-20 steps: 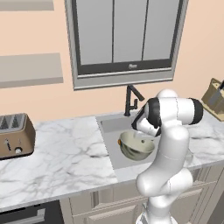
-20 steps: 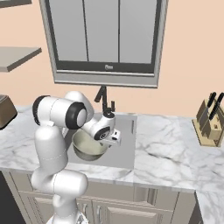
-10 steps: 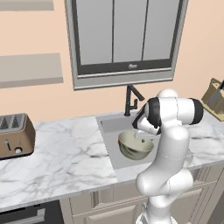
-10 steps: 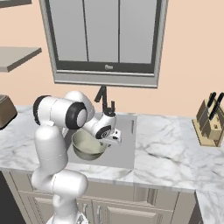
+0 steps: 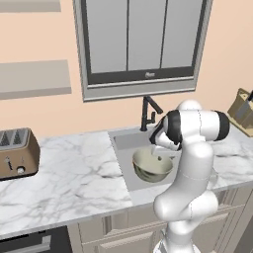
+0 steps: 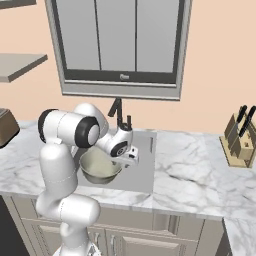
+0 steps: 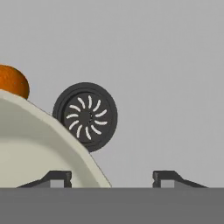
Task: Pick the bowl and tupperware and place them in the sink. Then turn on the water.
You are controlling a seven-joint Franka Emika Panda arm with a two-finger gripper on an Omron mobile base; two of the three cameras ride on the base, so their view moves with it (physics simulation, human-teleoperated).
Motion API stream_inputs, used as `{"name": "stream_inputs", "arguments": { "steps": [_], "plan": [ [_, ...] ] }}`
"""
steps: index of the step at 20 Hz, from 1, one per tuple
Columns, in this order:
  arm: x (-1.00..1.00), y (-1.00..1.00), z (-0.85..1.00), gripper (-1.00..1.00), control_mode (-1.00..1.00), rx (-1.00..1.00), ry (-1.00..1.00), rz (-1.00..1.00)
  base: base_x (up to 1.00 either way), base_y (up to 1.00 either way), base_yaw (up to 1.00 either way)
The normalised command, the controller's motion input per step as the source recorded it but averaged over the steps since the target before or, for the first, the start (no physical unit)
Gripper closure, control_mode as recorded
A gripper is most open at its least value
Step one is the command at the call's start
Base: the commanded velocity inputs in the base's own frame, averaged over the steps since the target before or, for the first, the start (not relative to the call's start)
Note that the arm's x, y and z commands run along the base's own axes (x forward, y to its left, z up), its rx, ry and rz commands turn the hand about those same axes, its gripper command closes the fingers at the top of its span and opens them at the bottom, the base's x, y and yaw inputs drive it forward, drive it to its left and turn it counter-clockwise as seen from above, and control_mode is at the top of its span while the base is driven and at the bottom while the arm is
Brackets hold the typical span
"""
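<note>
Item: wide, deep round bowl, pale grey-green outside, cream inside, glossy ceramic; it sits in the rectangular grey metal sink recessed in the white marble tabletop, toward the front of the basin, tilted slightly. In the hand view its cream rim lies at lower left, beside the round black drain grille, with a small orange rounded object behind it, identity unclear. Item: white arm's two-finger gripper, low over the sink at the bowl's right edge; jaws stand apart, the two dark tips set wide in the hand view with the bowl's rim passing by the left tip and nothing closed between them; whether that tip touches the rim cannot be told. Item: tall black faucet at the sink's back edge, no stream falling. Item: flat pale tupperware, not located. Hazards, by judgement: lifting away with a tip against the rim could tip or drag the bowl; the wrist sits near the faucet and could knock it. Change since the earlier frames: jaws have widened off the bowl, which has stayed in the basin; arm posture is nearly the same.
</note>
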Motion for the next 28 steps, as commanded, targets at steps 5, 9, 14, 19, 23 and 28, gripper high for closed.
{"name": "stream_inputs", "arguments": {
  "steps": [5,9,14,19,23,28],
  "plan": [
    [-0.17,0.00,0.34,-1.00,-1.00,0.00,0.00,0.00,0.00,0.00,0.00],
    [-0.24,0.00,0.48,-1.00,-1.00,0.00,0.00,0.00,0.00,0.00,0.00],
    [-0.35,0.01,0.48,-1.00,-1.00,0.00,0.00,0.00,0.00,0.00,0.00],
    [-0.49,0.16,0.40,-1.00,-1.00,0.00,0.00,0.00,0.00,0.00,0.00],
    [-0.51,0.32,0.46,-1.00,-1.00,0.00,0.00,0.00,0.00,0.00,0.00],
    [-0.46,0.39,0.56,-1.00,-1.00,0.00,0.00,0.00,0.00,0.00,0.00]
  ]
}}
